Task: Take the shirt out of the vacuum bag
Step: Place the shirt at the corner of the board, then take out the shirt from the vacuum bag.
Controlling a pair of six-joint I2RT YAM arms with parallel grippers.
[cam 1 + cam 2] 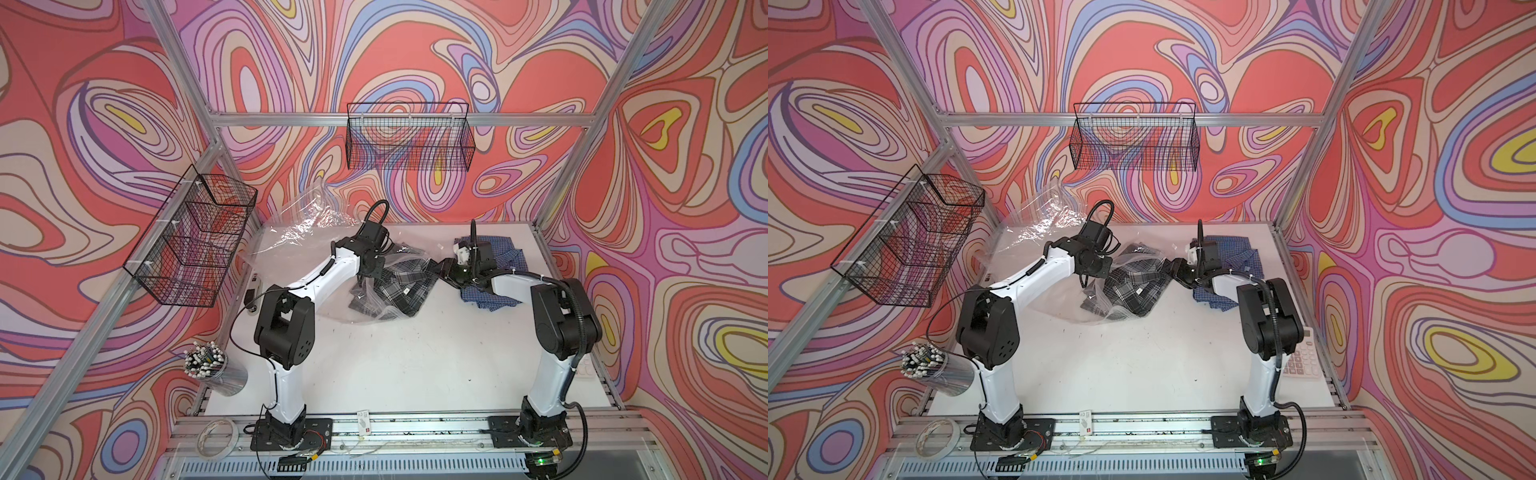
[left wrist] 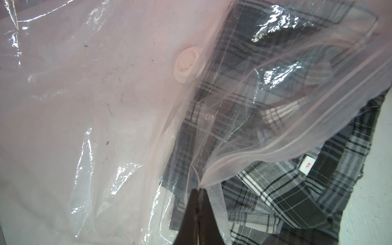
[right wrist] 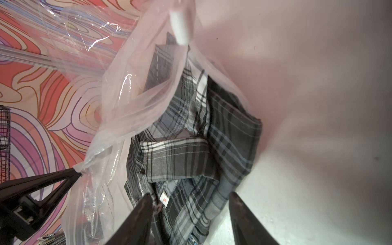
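Observation:
The vacuum bag point(image 1: 299, 232) is a big crinkly clear bag lying at the back left of the white table, with its round white valve point(image 2: 187, 63) showing in the left wrist view. A grey plaid shirt point(image 1: 399, 286) lies half out of its open mouth, an XL tag at the collar point(image 3: 164, 199). My left gripper point(image 2: 198, 189) is shut on the bag's zip edge point(image 2: 297, 118) and holds it up off the shirt. My right gripper point(image 3: 191, 194) is open at the mouth, its fingers either side of the shirt's collar part.
A blue checked garment point(image 1: 507, 253) lies under the right arm at the back right. Black wire baskets hang on the left wall point(image 1: 195, 237) and the back wall point(image 1: 409, 137). A cup of pens point(image 1: 203, 361), a tape roll point(image 1: 216, 432) and a calculator point(image 1: 1302, 357) sit at the table's edges.

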